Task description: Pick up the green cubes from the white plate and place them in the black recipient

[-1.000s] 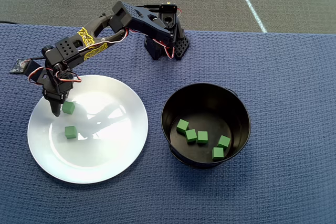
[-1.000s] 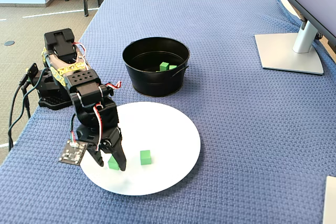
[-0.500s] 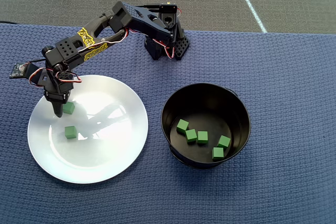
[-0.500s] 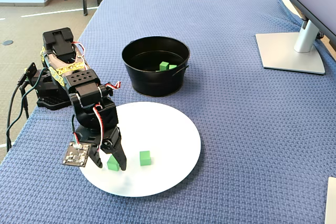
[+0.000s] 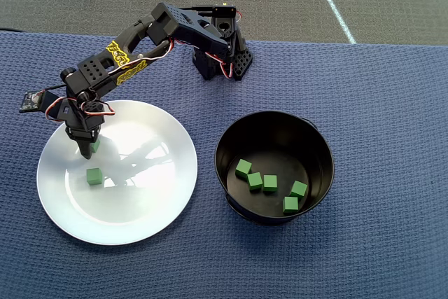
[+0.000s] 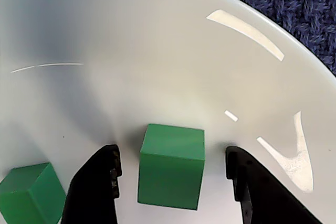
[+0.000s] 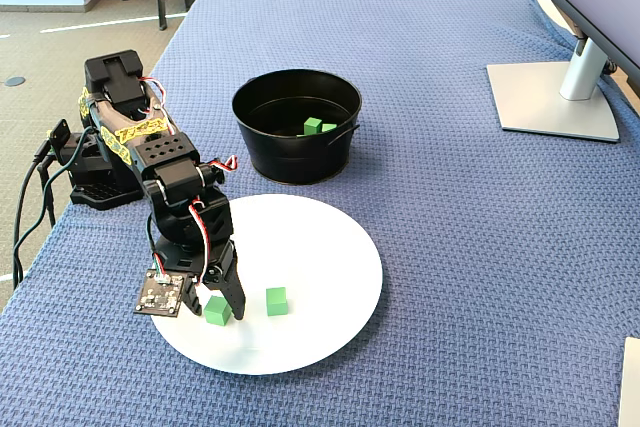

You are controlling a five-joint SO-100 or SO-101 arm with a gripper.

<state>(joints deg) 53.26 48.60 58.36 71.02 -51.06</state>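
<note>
I have the black two-finger gripper (image 6: 170, 169) down on the large glossy white plate (image 5: 150, 204), its fingers spread and straddling one small matte green cube (image 6: 171, 166) — gaps on both sides, nothing clamped. A second green cube (image 5: 94, 176) sits just beside it on the plate. Five cubes (image 5: 255, 181) lie inside the round black metal pot (image 5: 227, 173).
</note>
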